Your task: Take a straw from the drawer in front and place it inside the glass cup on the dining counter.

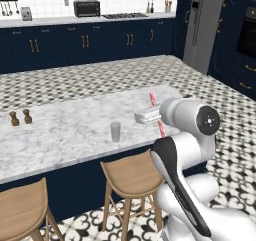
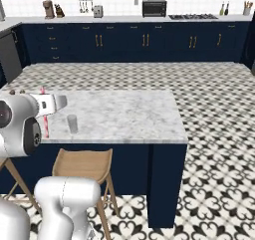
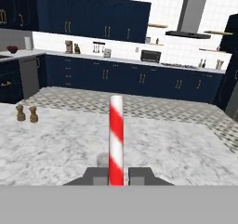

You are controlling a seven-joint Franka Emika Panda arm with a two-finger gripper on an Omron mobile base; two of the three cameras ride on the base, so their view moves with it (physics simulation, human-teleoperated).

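Round wooden stools (image 1: 131, 175) near, tucked under long white-grey marble dining counter (image 2: 124, 114). Two-finger gripper (image 3: 116, 175) closed on thin red-and-white striped straw (image 3: 115, 144), held upright above counter's near edge. Small clear glass cup (image 1: 115, 132) on counter, near straw, apart from it. Two small brown shakers (image 1: 20, 117) far left on counter.

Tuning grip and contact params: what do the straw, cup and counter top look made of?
Straw: red and white spiral stripes, matte, probably paper or plastic.
Glass cup: greyish, see-through, plain walls, looks like glass.
Dining counter: white-grey veined slab, marble-like, smooth with a low sheen.
The gripper is shut on the straw.
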